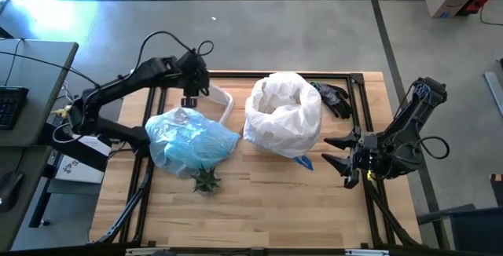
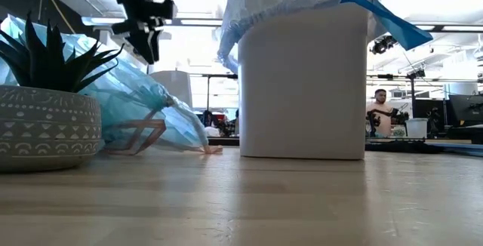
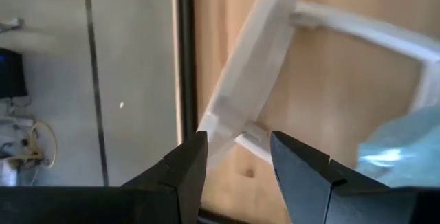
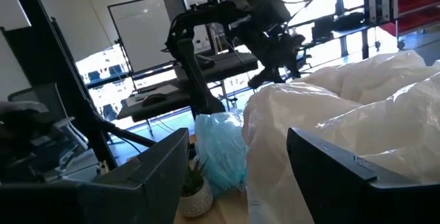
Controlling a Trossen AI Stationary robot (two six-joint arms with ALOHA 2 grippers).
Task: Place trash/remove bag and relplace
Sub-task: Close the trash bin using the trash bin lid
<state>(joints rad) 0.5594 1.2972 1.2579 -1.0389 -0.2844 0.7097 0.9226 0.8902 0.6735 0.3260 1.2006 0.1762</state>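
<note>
Bag, light blue and crinkled, lies bunched on the table's left half, just behind the small potted plant and beside the white bin. The bin stands mid-table with a fresh white liner billowing over its rim. Between the two lies a white frame ring, flat on the wood.

Left gripper hangs over that ring's far left corner, fingers apart with a moderate gap and nothing between them; in the wrist view the ring's edge sits just ahead of the tips. Right gripper waits at the bin's right side, fingers spread wide and empty.

Step in hand, as judged: taking up the ring to seat it on the lined bin.
1. Centre the fingers across one rail of the ring, not at the corner joint.
2. Close only once the rail is fully between the fingers.
3. Lift level, clear of the blue bag.
4. Use the right gripper to steady the liner.
</note>
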